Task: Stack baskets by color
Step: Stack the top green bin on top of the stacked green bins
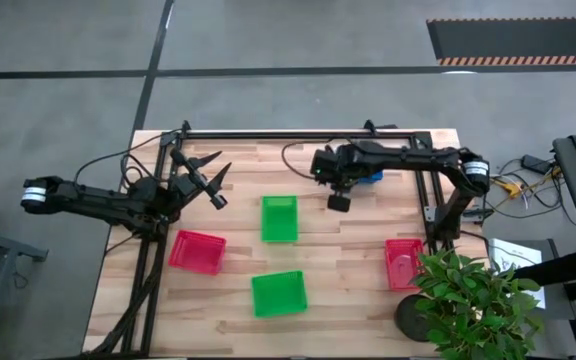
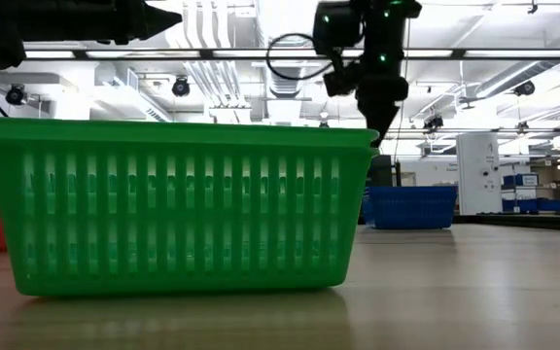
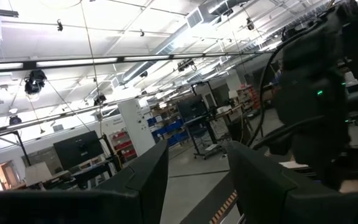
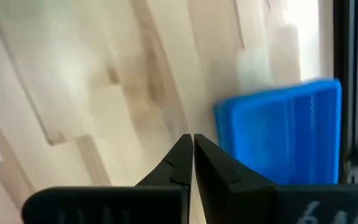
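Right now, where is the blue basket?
In the high view, the blue basket sits at the table's far edge, right of centre, under the right arm, beside its shut claw.

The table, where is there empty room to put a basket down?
Bare wood lies on the table between the near green basket and the right red basket. The far right corner is crowded: the right gripper beside the blue basket.
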{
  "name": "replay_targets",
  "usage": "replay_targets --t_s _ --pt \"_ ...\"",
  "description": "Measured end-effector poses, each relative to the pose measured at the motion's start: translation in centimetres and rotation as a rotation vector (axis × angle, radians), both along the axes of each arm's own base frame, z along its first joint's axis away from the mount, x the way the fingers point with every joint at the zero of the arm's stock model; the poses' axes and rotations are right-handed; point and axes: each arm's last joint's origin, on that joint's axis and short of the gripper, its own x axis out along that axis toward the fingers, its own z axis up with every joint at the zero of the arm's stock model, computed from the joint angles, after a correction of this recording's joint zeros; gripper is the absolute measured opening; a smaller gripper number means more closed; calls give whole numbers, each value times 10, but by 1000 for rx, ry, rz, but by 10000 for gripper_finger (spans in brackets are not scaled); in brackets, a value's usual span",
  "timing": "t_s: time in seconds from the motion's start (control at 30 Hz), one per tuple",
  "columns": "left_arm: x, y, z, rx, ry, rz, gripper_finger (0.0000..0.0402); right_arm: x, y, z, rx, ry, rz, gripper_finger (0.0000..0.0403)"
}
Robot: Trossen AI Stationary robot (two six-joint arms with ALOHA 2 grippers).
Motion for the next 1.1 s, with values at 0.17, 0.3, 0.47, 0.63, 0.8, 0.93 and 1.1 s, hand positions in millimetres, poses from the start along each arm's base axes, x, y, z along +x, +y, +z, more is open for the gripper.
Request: replay_targets --t_s 0.17,0.3,0.47,0.63,0.8,0.93,1.1 --pt "0 0 2 -4 -9 -2 152 11 24 1 -14 -61 86 9" --pt "0 0 2 -4 -11 -3 152 21 47 -1 -23 -122 167 9" --pt "0 0 4 -36 -38 -20 152 32 74 -10 -50 -236 300 9" --pt "1 0 4 -72 -67 -46 152 36 86 -31 -69 -431 454 9" --pt "5 0 1 -172 -113 -95 152 22 87 -57 -93 -571 526 9" --pt "13 0 -6 -269 -129 -136 152 2 86 -66 -116 -623 542 9" --pt "26 -2 -19 -434 -159 -206 152 -28 86 -56 -133 -705 531 9"
